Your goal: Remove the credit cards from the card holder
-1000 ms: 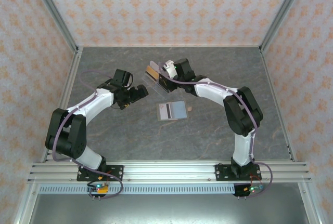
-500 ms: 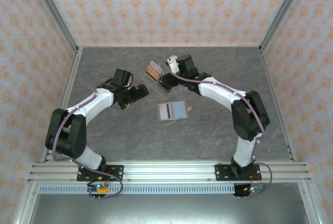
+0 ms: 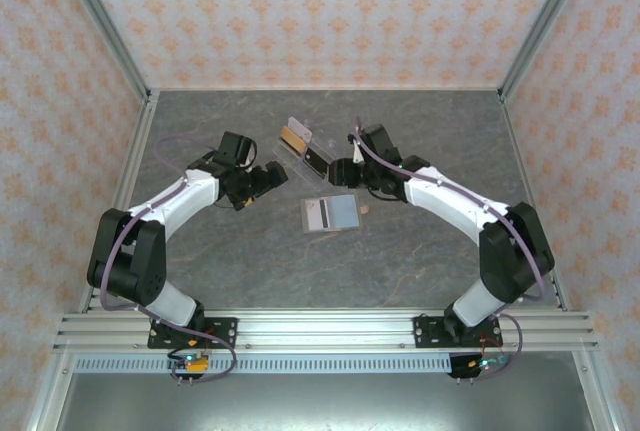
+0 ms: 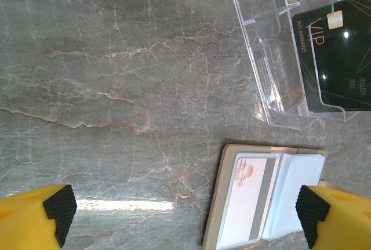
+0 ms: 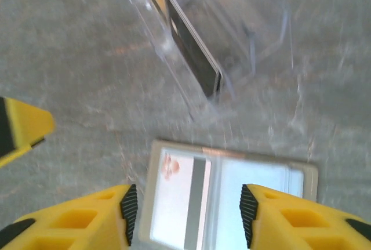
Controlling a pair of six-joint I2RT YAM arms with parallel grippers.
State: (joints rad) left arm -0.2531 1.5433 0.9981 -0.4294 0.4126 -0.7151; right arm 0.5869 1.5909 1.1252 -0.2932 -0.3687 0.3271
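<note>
We see the left claw spread wide and empty, hanging just left of the card holder; the right claw stands partly apart, gripping nothing, just right of the holder and above the open card wallet; this lies flat on the counter, on the holder's near side; a black card and a tan card stand in the holder's slots.

The black card in the holder reads "VIP", with a small "NO." serial line beside it.
</note>
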